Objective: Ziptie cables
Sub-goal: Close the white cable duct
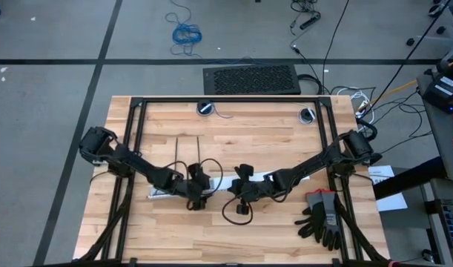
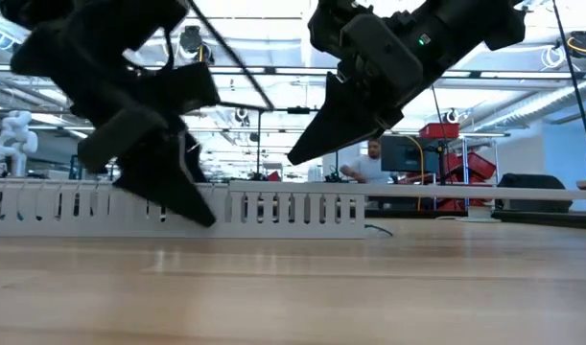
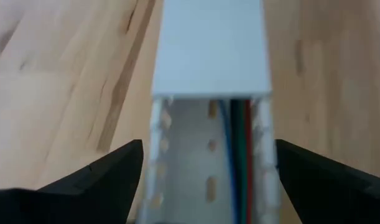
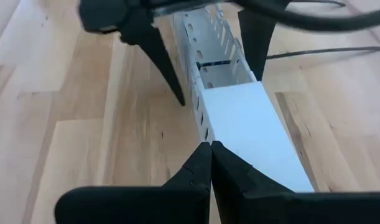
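The left gripper [image 3: 208, 168] stands wide open and holds nothing; its two fingers [image 3: 102, 174] are on either side of the white slotted duct [image 3: 208, 130], in the lower middle of the left wrist view. The cables [image 3: 239, 155], blue, green and red, lie inside this duct, along one wall, and go under the white cover [image 3: 208, 46] in the upper middle of that view. The right gripper [image 4: 209, 163] is fully closed and empty, with its tips close above the edge of the cover [image 4: 252, 134], at the lower centre of the right wrist view.

In my judgement the first risk is this: if the left fingers close now, they will squeeze the duct walls and not the wires, and the thin slotted teeth can bend or the whole duct can slide on the table [image 1: 278, 144].

The second risk is the zipties [image 1: 187, 152]. They lie left of centre in the high view, running up to the duct; one seems to cross the upper right of the right wrist view, but I am not sure. They are very thin and flat on the wood, so a pinch may slip.

The arms are also near each other, so a collision is possible.
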